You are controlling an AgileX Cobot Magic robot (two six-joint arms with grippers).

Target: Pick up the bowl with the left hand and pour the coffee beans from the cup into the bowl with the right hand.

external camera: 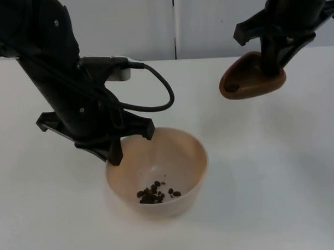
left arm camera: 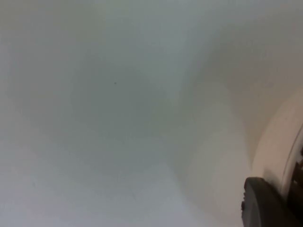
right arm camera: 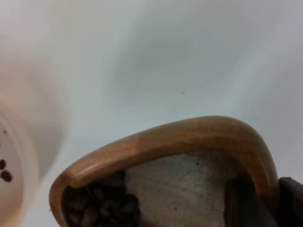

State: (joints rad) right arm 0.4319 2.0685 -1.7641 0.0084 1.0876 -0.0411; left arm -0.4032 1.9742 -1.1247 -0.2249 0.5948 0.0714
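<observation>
A cream bowl [external camera: 182, 157] sits low at the table's middle front, and a small heap of coffee beans [external camera: 154, 195] lies in its bottom. My left gripper [external camera: 116, 151] is shut on the bowl's left rim. Whether the bowl is off the table I cannot tell. In the left wrist view the bowl's pale wall [left arm camera: 277, 142] curves beside a black fingertip [left arm camera: 265, 205]. At the back right my right gripper [external camera: 272, 65] is shut on the brown wooden cup [external camera: 248, 81], held in the air and tilted left. In the right wrist view the cup [right arm camera: 189, 137] holds beans [right arm camera: 102, 205], with the bowl's rim [right arm camera: 16, 165] beyond.
The white table [external camera: 280, 170] stretches around the bowl. The grey partition wall [external camera: 206, 18] closes off the back. A gap of bare table separates the cup from the bowl.
</observation>
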